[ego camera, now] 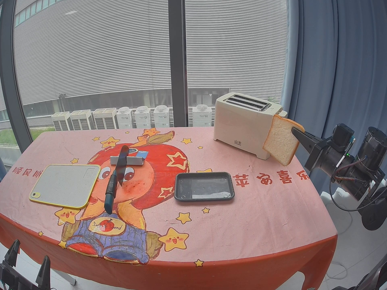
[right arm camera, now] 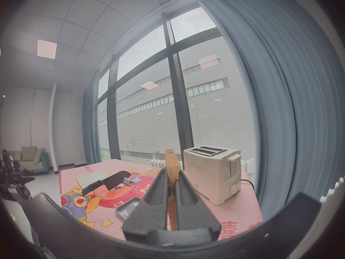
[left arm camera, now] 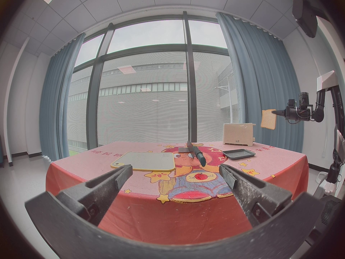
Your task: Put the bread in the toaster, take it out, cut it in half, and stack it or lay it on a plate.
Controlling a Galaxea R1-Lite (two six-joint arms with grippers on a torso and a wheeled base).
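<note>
Head view has my right gripper (ego camera: 296, 133) clamped on the pale square bread slice (ego camera: 281, 141), aloft just beside the cream two-slot toaster (ego camera: 242, 125), so I judge toasting, cutting and plating all lie ahead.

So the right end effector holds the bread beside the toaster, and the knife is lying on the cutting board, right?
Not the knife: it lies on the tablecloth beside the cutting board, as the head view shows. The right end effector does hold the bread beside the toaster.
</note>
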